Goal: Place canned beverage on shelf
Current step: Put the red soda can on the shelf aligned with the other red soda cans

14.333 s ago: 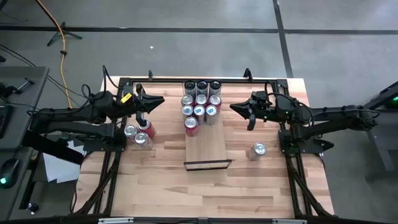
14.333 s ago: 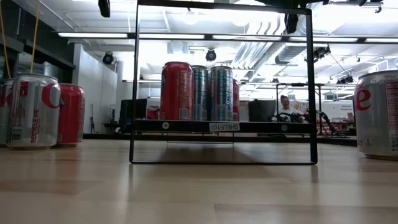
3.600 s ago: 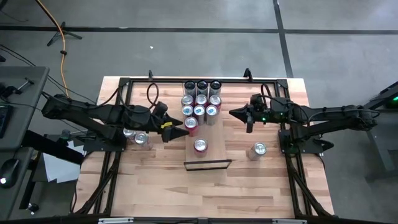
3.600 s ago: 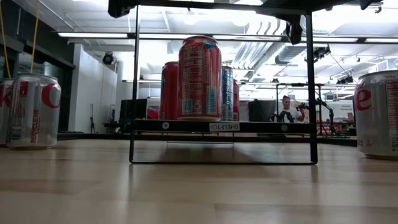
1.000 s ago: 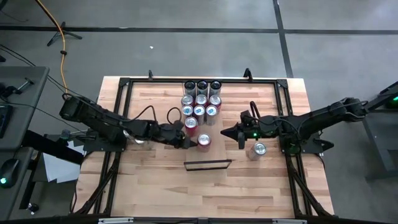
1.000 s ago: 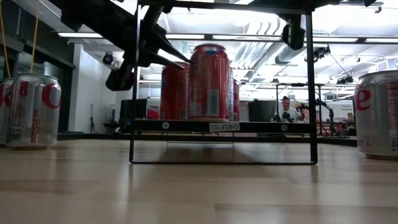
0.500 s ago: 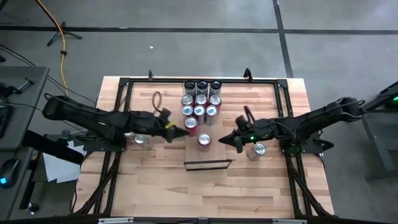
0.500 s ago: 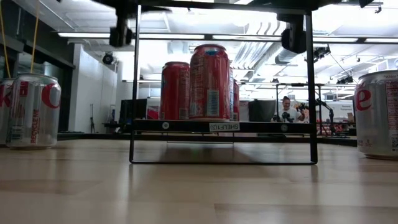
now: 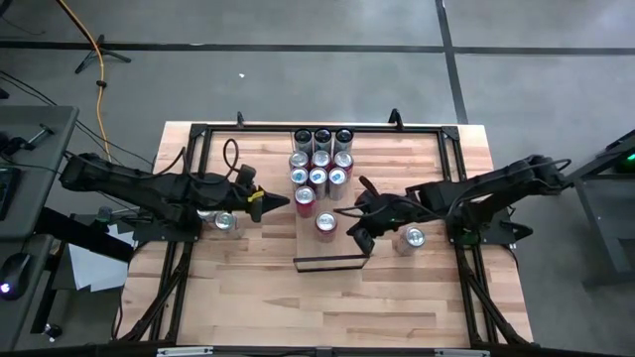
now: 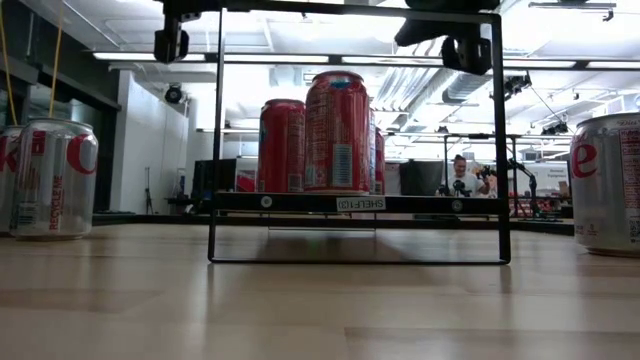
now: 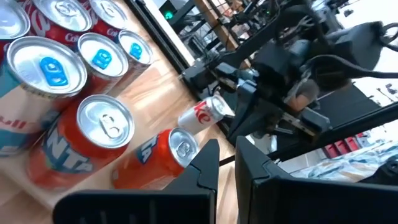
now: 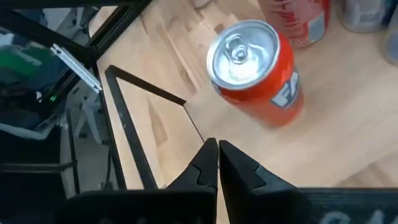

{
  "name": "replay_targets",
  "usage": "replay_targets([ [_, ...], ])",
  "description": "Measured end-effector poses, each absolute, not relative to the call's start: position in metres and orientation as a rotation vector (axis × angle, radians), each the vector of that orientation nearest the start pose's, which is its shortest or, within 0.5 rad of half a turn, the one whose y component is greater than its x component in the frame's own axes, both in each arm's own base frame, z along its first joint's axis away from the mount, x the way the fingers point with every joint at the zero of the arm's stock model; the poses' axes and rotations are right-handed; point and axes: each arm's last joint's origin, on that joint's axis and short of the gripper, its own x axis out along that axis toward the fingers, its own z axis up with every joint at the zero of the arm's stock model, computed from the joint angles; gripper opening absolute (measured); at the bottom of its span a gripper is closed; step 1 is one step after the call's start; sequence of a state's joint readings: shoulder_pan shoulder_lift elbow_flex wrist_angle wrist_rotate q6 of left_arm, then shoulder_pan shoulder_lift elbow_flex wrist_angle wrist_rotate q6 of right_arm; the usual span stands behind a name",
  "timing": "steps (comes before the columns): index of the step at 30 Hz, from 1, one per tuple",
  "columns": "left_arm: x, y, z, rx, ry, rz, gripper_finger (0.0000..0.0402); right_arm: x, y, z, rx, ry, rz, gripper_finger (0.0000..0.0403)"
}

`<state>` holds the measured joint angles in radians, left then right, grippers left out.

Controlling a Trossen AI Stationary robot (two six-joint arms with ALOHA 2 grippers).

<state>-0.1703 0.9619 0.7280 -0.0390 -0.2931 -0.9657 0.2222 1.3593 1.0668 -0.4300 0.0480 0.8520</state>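
Seen from above, my two arms reach in over the butcher-block table (image 9: 238,297) from either side, and neither holds anything. My left gripper (image 9: 279,201) hangs just left of the shelf (image 9: 342,248), its fingers pinched together and pointing toward the cans; the left wrist view shows those dark fingers (image 11: 205,168) nearly meeting with only a slim gap between them. My right gripper (image 9: 349,212) sits just right of the front red can (image 9: 325,223), fingers shut and empty, its closed tips (image 12: 208,163) over the pale board near the shelf's black lip (image 12: 127,134).

The front red can stands upright on the shelf, alone, ahead of a second red can (image 9: 306,198) and the cluster of silver and blue cans (image 9: 319,159) packed at the shelf's far end. From table height, the front red can (image 10: 337,131) rises just above the labelled black edge of the shelf (image 10: 360,203), with the second red one (image 10: 282,146) behind it to its left.

Off the shelf, a silver can (image 9: 224,222) stands on the table beneath my left arm, and another silver can (image 9: 413,238) stands under my right arm, near the shelf's right side. A person (image 10: 461,175) sits far back in the room.
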Motion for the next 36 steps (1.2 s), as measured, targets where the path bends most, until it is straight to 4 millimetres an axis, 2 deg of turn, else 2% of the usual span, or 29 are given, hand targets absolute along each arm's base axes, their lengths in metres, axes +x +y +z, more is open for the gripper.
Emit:
replay_targets([
  [4, 0.212, -0.028, 0.295, -0.894, 0.19, 0.242, 0.0, 0.285, 0.064, 0.283, 0.774, 0.766, -0.136, 0.0],
  [7, 0.212, -0.028, 0.295, -0.894, 0.19, 0.242, 0.0, 0.286, 0.065, 0.275, 0.832, 0.805, -0.163, 0.0],
  [20, 0.212, -0.028, 0.294, -0.899, 0.198, 0.251, 0.0, 0.323, 0.073, 0.234, 0.969, 0.812, -0.232, 0.0],
  [30, 0.212, -0.028, 0.293, -0.897, 0.202, 0.255, 0.0, 0.341, 0.072, 0.225, 1.032, 0.707, -0.243, 0.0],
  [36, 0.211, -0.028, 0.293, -0.896, 0.204, 0.257, 0.0, 0.342, 0.065, 0.223, 1.022, 0.687, -0.304, 0.0],
])
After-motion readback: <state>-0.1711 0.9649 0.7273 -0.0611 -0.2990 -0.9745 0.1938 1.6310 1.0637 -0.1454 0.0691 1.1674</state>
